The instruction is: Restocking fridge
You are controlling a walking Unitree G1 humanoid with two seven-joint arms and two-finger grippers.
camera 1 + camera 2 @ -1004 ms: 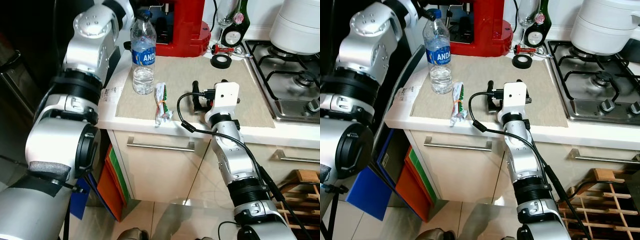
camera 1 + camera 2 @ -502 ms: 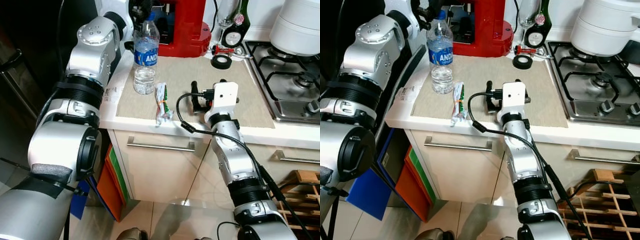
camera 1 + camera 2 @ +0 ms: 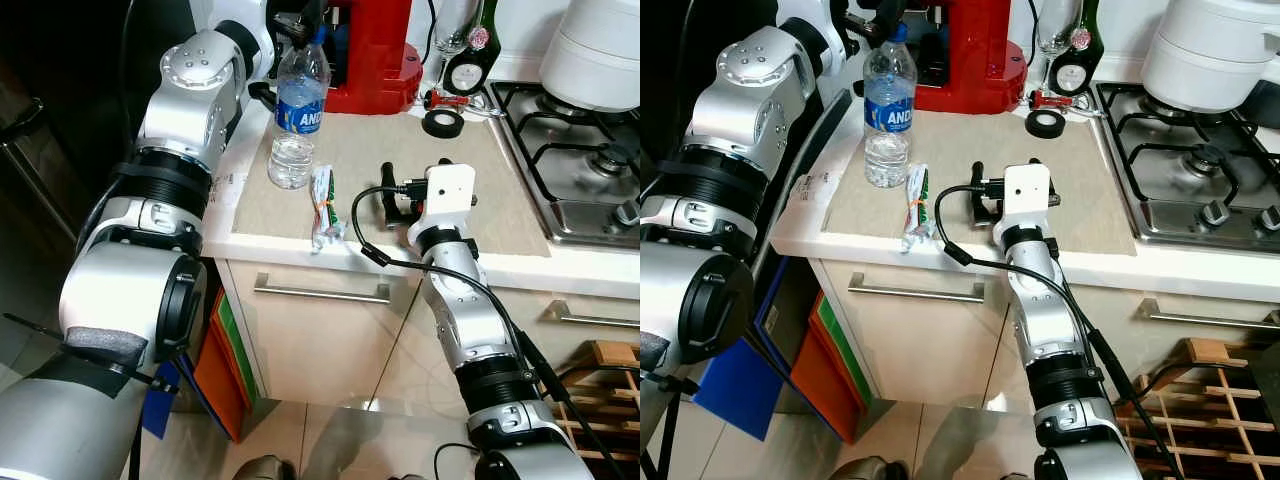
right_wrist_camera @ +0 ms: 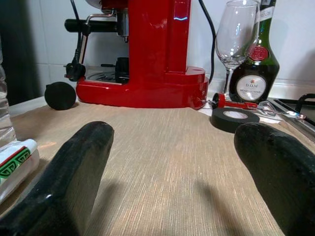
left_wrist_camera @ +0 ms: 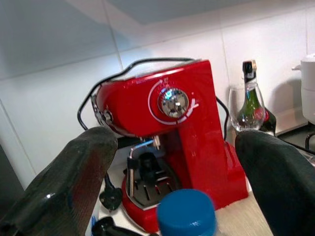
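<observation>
Kitchen: white desk with a beige mat, gas hob at 3 o'clock of the mat, drawers below.
Left claw: left claw hangs above the water bottle's blue cap, fingers spread wide on either side of it, holding nothing.
Right claw: right claw rests low over the mat near the desk's front edge, fingers wide apart, empty.
Task thing: water bottle stands upright on the mat's 9 o'clock side, near the desk's left edge, tilted slightly in the head views.
Step, as I judge it: lining up to take the bottle by its neck or cap.
Risk: a grip high on a tall, part-filled bottle could tip or swing it; a finger knocking the cap off-centre could push it off the left edge.
At 5 o'clock of the bottle: a wrapped tube-like packet, just beside its base.
At 12 o'clock: red coffee machine, close behind, limiting room for the far finger.
Further off: black tape roll, wine glass, dark green bottle, white pot on the hob.
</observation>
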